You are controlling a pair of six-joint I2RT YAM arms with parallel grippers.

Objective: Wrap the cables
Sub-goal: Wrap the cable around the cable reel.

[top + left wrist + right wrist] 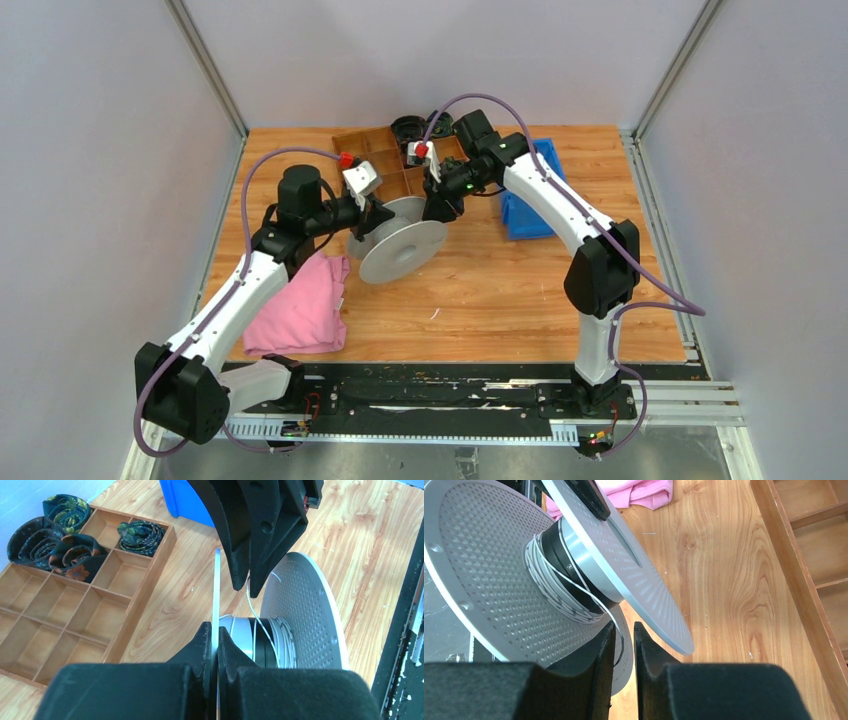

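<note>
A grey perforated spool (402, 248) is held tilted above the wooden table. My left gripper (216, 642) is shut on the thin edge of its far flange. The thin white-grey cable (555, 582) is wound in several turns round the spool's hub, which also shows in the left wrist view (272, 640). One strand (254, 611) rises from the hub to my right gripper (437, 207), just above the spool. In the right wrist view the strand runs into my right gripper (624, 630), whose jaws stand a narrow gap apart around it without pinching it.
A wooden compartment tray (75, 615) holding dark coiled bundles (141, 534) stands behind the spool. A blue bin (525, 205) is at the back right. A pink cloth (300, 310) lies at the front left, under my left arm.
</note>
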